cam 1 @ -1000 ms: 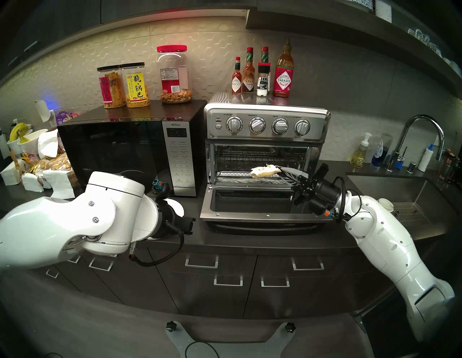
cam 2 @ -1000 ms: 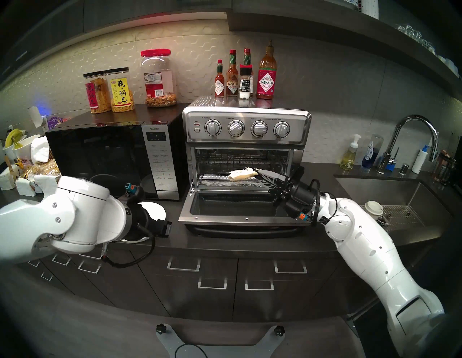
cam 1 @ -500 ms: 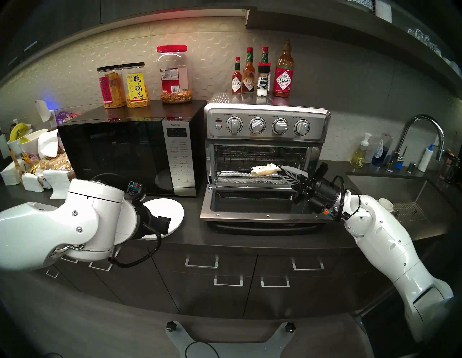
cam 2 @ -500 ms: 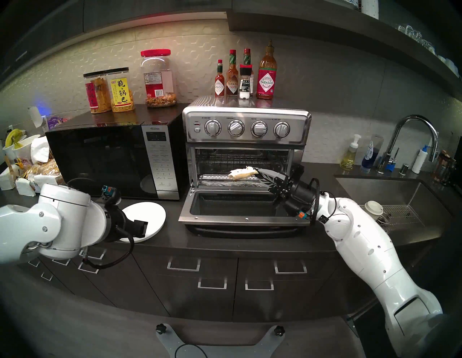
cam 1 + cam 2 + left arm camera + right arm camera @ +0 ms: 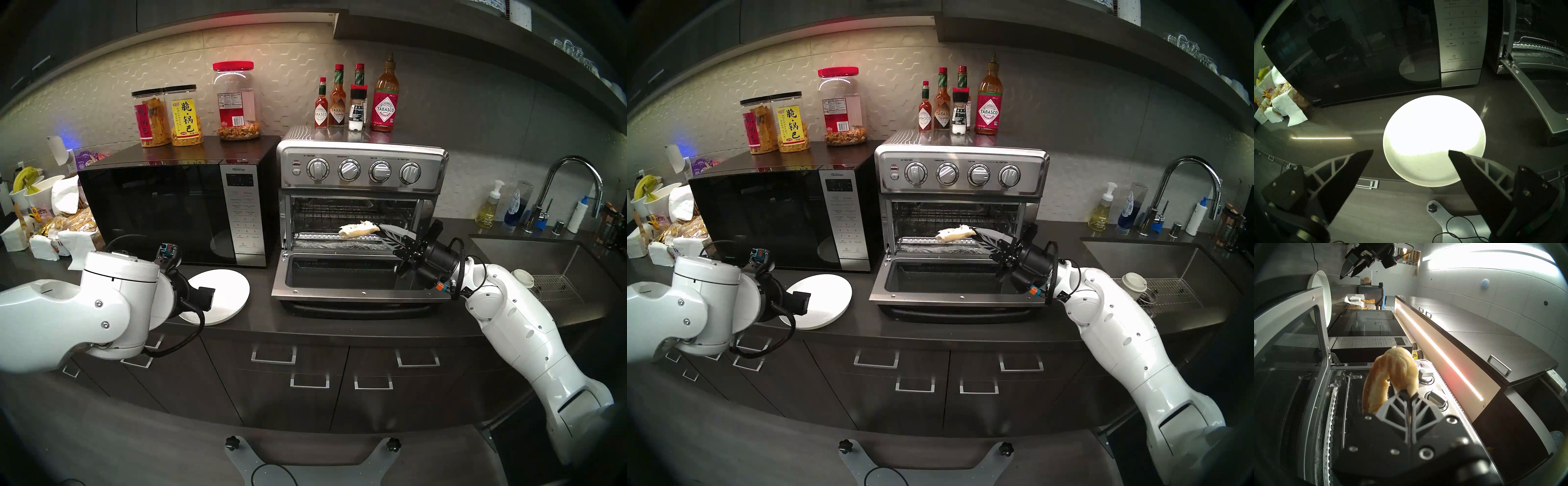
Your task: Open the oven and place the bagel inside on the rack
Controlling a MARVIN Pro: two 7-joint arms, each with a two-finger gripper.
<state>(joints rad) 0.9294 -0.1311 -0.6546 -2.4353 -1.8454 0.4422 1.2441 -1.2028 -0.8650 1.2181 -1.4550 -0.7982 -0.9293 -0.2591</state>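
The stainless-steel oven (image 5: pixel 361 171) stands with its glass door (image 5: pixel 342 276) dropped open. The wire rack (image 5: pixel 336 216) spans the cavity. My right gripper (image 5: pixel 380 230) is shut on the right edge of the pale bagel (image 5: pixel 358 230) and holds it flat at the cavity's mouth, above the ridged strip and in front of the rack. The right wrist view shows the bagel (image 5: pixel 1390 377) pinched between the closed fingertips (image 5: pixel 1407 395). My left gripper (image 5: pixel 1410 151) is open and empty above the near edge of the white plate (image 5: pixel 1434 135).
A black microwave (image 5: pixel 163 210) stands left of the oven with snack jars (image 5: pixel 183 115) on it. Sauce bottles (image 5: pixel 353 98) stand on the oven. The plate (image 5: pixel 227 292) lies before the microwave. A sink (image 5: pixel 543 268) and faucet are at the right. Bags and napkins (image 5: pixel 64 234) are at far left.
My left arm has drawn back to the left, away from the oven, uncovering the plate. My right gripper has edged slightly left with the bagel still held.
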